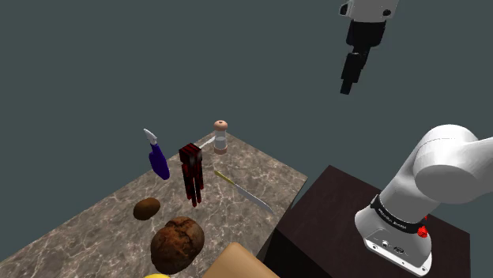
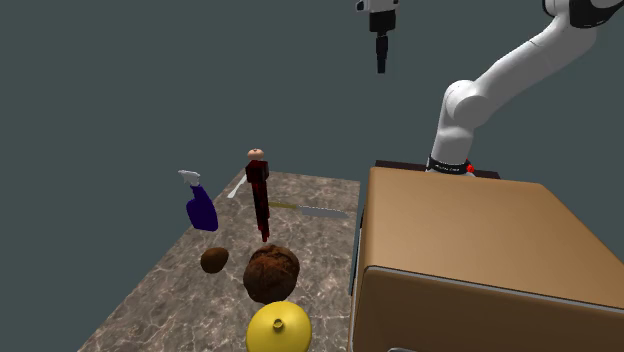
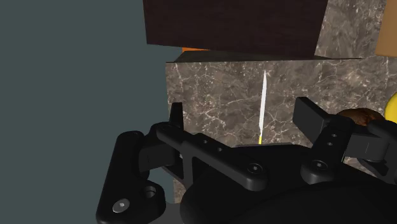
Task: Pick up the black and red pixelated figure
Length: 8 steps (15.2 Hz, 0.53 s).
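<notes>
Dark marbled table (image 1: 261,170) w/ clutter; gripper (image 1: 348,79) is hanging high, nothing picked yet.

Black-and-red figure (image 1: 191,172) is standing upright mid-table in the shoulder view, w/ a blue spray bottle (image 1: 159,160) at its 9 o'clock, a shaker (image 1: 220,136) at 1, a knife (image 1: 243,192) lying at 4 and a big brown lump (image 1: 178,243) sitting at 6. Gripper is hovering well above, approx. 2 o'clock of the figure, fingers (image 3: 310,118) spread w/ nothing between, prob. high so it's clearing the clutter. Bottle is crowding one side, so a top-down pinch is looking safest.
</notes>
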Each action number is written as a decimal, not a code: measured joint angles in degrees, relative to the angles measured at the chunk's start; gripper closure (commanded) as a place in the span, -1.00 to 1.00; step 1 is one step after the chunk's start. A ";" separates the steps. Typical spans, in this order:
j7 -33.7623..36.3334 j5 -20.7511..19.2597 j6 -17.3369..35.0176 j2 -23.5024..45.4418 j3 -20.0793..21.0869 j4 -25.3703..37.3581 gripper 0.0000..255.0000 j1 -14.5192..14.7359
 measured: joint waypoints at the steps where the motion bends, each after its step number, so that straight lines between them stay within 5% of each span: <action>1: 0.00 0.00 0.00 0.00 0.00 0.00 -1.00 0.00; 8: 3.22 2.96 9.74 7.97 4.11 -0.95 -1.00 2.17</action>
